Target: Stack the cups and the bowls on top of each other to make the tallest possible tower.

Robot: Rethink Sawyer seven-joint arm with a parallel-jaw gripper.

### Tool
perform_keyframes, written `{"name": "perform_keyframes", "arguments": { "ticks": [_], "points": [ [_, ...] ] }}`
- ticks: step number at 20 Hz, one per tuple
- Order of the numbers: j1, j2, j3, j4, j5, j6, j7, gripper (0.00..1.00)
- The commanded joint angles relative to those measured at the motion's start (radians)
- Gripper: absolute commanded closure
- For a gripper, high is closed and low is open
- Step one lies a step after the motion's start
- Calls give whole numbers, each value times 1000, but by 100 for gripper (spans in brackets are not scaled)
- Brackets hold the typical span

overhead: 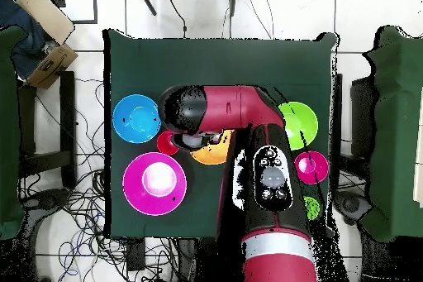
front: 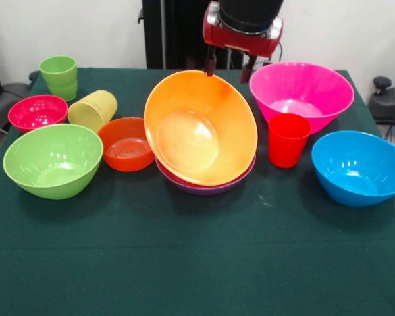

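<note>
A large orange bowl (front: 201,128) sits steeply tilted in a purple bowl (front: 204,187) at the table's middle, its inside facing the camera. My gripper (front: 228,71) hangs open just above and behind the orange bowl's upper rim, and one fingertip (front: 210,67) is almost at the rim. A pink bowl (front: 301,92), a red cup (front: 288,139) and a blue bowl (front: 359,168) stand to the right. To the left are a red-orange small bowl (front: 126,143), a lime-green bowl (front: 52,160), a magenta small bowl (front: 37,112), a yellow cup (front: 92,110) on its side and an upright green cup (front: 58,76).
The dark green tablecloth (front: 197,263) runs wide along the front edge. In the overhead view my arm (overhead: 248,113) covers the table's middle, with the blue bowl (overhead: 136,117), pink bowl (overhead: 154,183) and lime-green bowl (overhead: 299,123) showing around it.
</note>
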Motion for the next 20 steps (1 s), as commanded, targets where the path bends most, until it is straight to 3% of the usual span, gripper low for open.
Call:
{"name": "perform_keyframes", "arguments": {
  "ticks": [1,10,16,20],
  "points": [
    [-10,-2,121,-92,-3,133,-153,0],
    [-26,-6,122,-127,19,177,-109,0],
    [-112,-33,115,37,-5,-31,-155,0],
    [-162,-34,97,101,-2,-130,-87,0]
  ]
}}
